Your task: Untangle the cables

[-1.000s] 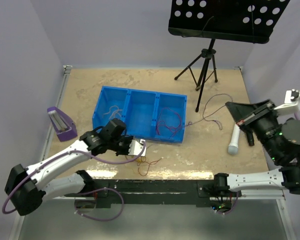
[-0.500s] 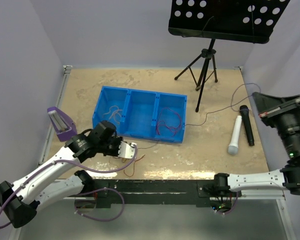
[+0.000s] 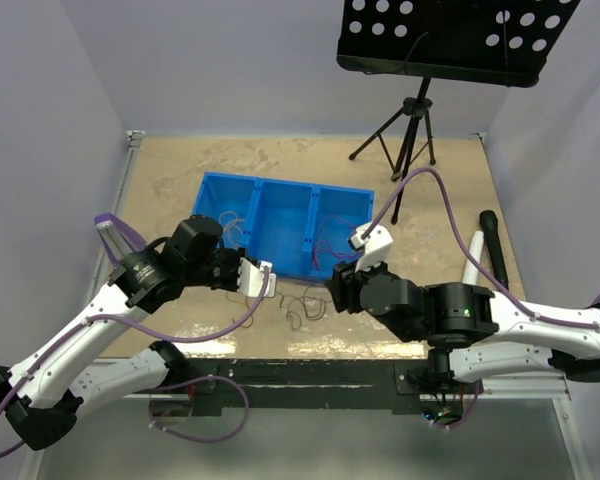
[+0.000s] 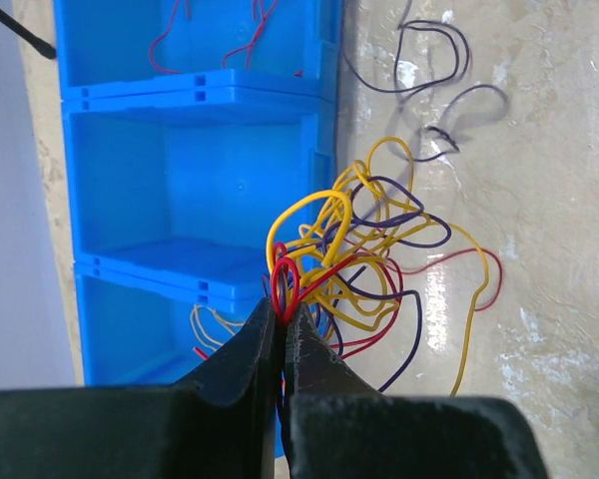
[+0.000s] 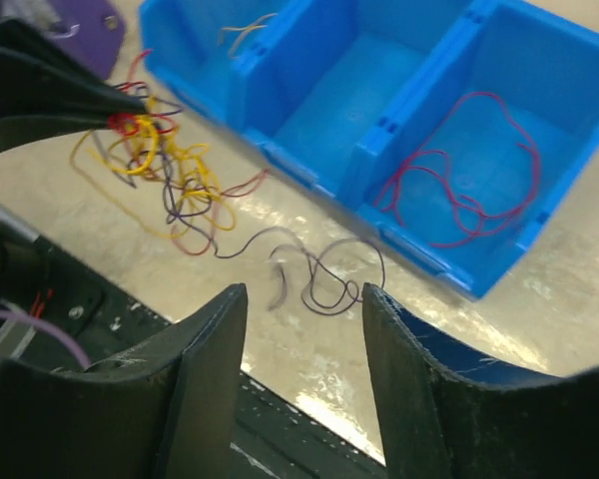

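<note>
A tangle of cables (image 4: 364, 264), yellow, red and purple, hangs from my left gripper (image 4: 283, 311), which is shut on a red loop of it. From above, that left gripper (image 3: 264, 283) is just in front of the blue bin's (image 3: 280, 184) left compartment. One purple cable (image 5: 324, 271) lies loose in curls on the table, trailing from the tangle (image 5: 165, 165). My right gripper (image 5: 304, 295) is open above it, with nothing between its fingers. Seen from above, the right gripper (image 3: 338, 291) sits beside the purple cable (image 3: 305, 305). A red cable (image 5: 459, 190) lies in the bin's right compartment.
The bin (image 5: 399, 110) has three compartments; pale wires (image 3: 230, 225) lie in the left one. A music stand's tripod (image 3: 410, 130) stands at the back. A black microphone (image 3: 491, 240) and a white one (image 3: 473, 250) lie on the right. A purple object (image 3: 110, 232) stands at the left.
My right arm swung in from the far right to the front middle and its jaws opened. The purple cable, stretched rightward before, now lies slack. My left gripper rose with the tangle.
</note>
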`<state>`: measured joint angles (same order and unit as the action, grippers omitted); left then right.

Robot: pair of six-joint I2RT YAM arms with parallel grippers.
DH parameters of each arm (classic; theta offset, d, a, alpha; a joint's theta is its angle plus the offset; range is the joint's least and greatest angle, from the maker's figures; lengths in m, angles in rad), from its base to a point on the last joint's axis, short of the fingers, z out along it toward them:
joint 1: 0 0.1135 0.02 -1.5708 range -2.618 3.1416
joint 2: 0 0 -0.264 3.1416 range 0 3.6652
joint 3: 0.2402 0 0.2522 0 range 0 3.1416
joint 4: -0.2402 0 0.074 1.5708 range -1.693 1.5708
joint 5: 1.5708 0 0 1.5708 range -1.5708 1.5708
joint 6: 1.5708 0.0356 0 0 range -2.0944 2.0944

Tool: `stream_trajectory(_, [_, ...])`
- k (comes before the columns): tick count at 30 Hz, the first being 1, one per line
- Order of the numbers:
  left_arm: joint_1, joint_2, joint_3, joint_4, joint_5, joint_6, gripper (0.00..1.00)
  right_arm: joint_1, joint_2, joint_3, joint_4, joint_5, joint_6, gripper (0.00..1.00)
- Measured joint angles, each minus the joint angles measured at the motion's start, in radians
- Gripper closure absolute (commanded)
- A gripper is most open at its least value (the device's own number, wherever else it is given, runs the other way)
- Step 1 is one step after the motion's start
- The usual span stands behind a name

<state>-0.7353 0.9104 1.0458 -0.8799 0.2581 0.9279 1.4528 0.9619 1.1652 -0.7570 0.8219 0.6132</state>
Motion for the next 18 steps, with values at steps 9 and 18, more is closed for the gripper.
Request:
stream_trajectory(9, [0.0,0.007,0.0,-0.04,0.001,0.001,1.0,0.0,0.024,-0.129,0.346,-0.248,-0.106,0.37])
stream_trajectory(18, [0.0,0.006,0.0,-0.046,0.0,0.008,1.0,0.0,0.191,-0.288,0.594,-0.396,-0.126,0.43])
